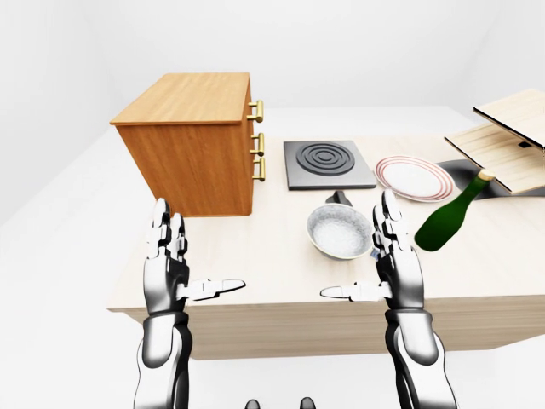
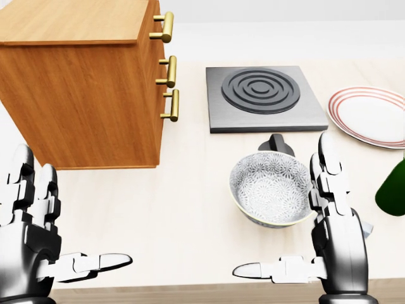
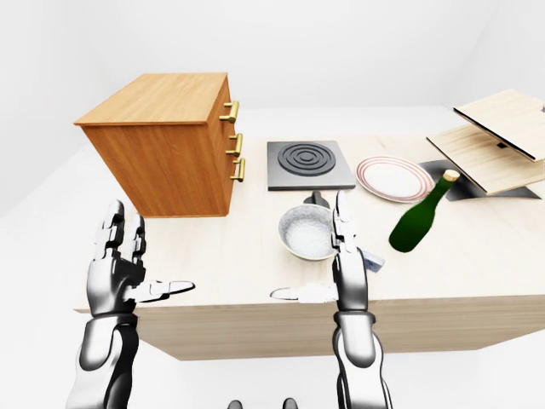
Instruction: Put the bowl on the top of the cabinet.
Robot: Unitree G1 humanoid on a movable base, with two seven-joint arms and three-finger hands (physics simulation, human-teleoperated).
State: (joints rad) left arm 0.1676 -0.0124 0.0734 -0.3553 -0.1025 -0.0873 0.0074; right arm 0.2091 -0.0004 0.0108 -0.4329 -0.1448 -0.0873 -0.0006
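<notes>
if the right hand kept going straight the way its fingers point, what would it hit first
Probably the bowl. The right hand is open, fingers pointing toward the top of the head view, and the bowl's rim sits just left of them. Depth is unclear, so it might only graze the rim.

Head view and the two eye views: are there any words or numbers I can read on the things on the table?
No readable text in any view.
Small blue and white box: mostly hidden behind the right hand; whatever is printed on it is too small to read.
Dark green glass bottle: no label shows.
Patterned grey bowl, wooden cabinet with brass handles: no lettering.
</notes>
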